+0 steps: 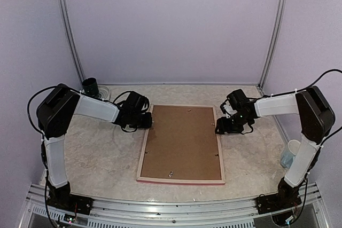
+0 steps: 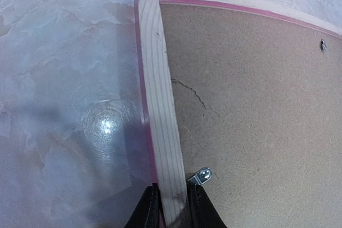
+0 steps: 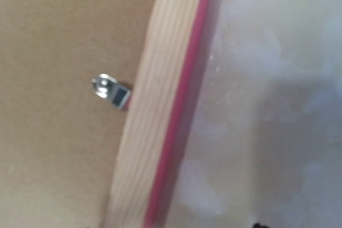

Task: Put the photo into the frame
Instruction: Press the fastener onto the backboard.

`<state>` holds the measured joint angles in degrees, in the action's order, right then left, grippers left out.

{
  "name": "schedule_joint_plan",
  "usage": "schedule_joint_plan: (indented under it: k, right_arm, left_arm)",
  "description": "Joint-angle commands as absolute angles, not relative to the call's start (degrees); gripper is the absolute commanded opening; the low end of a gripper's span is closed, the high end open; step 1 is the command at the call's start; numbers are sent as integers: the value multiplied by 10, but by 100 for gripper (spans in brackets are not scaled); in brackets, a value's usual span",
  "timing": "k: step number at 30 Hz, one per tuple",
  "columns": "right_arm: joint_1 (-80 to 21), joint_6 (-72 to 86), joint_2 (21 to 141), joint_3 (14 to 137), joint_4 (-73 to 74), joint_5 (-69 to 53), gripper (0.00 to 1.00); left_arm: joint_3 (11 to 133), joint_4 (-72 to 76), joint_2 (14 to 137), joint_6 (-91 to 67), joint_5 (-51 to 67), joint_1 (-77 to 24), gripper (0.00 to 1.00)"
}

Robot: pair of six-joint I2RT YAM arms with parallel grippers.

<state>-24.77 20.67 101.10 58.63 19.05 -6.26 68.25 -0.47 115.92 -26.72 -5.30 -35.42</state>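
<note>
The frame (image 1: pixel 145 153) lies face down in the middle of the table, pale wood back up, with a pink-red edge along its near side. A brown backing board (image 1: pixel 181 142) fills it. The photo is out of view. My left gripper (image 1: pixel 149 123) is at the frame's far left rail (image 2: pixel 160 94), shut on it: one finger against the pink outer edge, the other on the inner edge beside a small metal tab (image 2: pixel 203 174). My right gripper (image 1: pixel 220 127) hovers over the right rail (image 3: pixel 155 116) near another tab (image 3: pixel 109 90), open and holding nothing.
A dark green cup (image 1: pixel 90 85) stands at the back left corner. A white and blue cup (image 1: pixel 290 153) stands by the right arm. Purple walls close in the table on three sides, and a metal rail (image 1: pixel 171 209) runs along the near edge.
</note>
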Motion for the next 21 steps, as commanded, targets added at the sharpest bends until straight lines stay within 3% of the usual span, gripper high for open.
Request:
schedule_joint_plan:
  k: [1,6,17,21]
  right_arm:
    - [-258,209,1024,588,195,-37,64]
    - [-264,213,1030,579,190,-34,60]
    - [-283,224,1058,588,191,-23,50]
    - [-286,231,1057,586,187,-26,36]
  left_arm:
    - [674,-43,1183,-269,-73,-356,15]
    - [667,-36,1180,-277,-75,-357,11]
    - [656,-25,1173,-290,-74,-365,12]
    - [649,-22,1168,-294,-72,-365,17]
